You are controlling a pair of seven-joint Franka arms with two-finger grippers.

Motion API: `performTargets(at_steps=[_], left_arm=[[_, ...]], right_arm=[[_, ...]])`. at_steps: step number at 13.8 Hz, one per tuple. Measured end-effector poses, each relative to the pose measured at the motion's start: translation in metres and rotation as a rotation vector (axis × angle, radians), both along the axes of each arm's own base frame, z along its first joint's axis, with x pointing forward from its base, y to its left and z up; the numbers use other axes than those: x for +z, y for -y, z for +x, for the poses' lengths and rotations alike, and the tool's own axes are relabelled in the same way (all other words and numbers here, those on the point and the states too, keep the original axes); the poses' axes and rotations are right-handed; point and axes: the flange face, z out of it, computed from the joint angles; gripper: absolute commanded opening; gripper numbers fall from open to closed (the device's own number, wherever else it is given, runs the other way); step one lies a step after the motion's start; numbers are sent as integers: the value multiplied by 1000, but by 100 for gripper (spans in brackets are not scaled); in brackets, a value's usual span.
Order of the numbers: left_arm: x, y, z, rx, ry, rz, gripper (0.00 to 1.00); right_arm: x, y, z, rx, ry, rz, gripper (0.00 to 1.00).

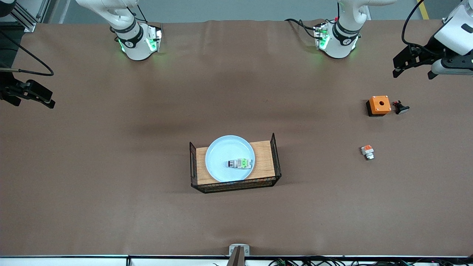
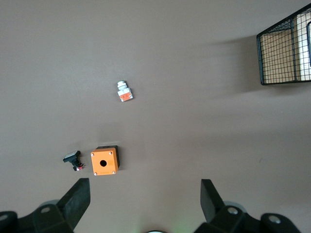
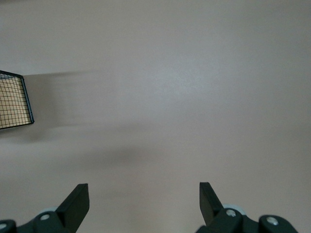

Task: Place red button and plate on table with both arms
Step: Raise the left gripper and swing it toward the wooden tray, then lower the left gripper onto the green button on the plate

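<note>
The pale blue plate [image 1: 224, 147] rests on a small wooden board [image 1: 264, 159] with black wire sides, at the middle of the brown table [image 1: 111, 177]. The red button [image 1: 240, 163], white-grey with green marks, lies on its side in the plate. My left gripper [image 1: 413, 72] hangs open and empty over the table's edge at the left arm's end; its own wrist view shows it [image 2: 144, 194] with the jaws wide apart. My right gripper [image 1: 33, 99] hangs open and empty at the right arm's end, as its wrist view [image 3: 144, 196] shows.
An orange box [image 1: 379, 105] with a hole, a black button piece [image 1: 401, 108] and a white part with an orange block [image 1: 367, 152] lie toward the left arm's end. The left wrist view shows the box [image 2: 104, 161], black piece [image 2: 73, 159], white part [image 2: 125, 91] and wire side [image 2: 284, 51].
</note>
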Motion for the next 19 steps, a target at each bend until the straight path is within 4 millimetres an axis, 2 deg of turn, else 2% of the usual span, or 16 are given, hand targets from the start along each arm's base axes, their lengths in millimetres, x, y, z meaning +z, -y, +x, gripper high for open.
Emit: performTargets(at_steps=[5, 7, 8, 10, 13, 15, 17, 19], left_arm=[[-1, 3, 2, 11, 0, -7, 100], [-5, 12, 14, 160, -3, -56, 100], [-6, 23, 23, 275, -7, -78, 100], [-9, 58, 42, 500, -21, -106, 100], [-20, 111, 55, 793, -103, -168, 100], [-27, 148, 62, 934, -131, -180, 100], [-34, 193, 72, 1049, -146, -202, 100], [-48, 238, 80, 1174, -157, -237, 100]], right_arm=[[0, -1, 0, 2, -1, 0, 100], [0, -1, 0, 2, -2, 0, 100], [0, -1, 0, 2, -2, 0, 100], [0, -2, 0, 3, -2, 0, 100], [-1, -2, 0, 2, -2, 0, 100], [-1, -2, 0, -2, -2, 0, 100], [-3, -3, 0, -47, -7, 2, 100], [-7, -16, -2, -141, -26, 3, 100]])
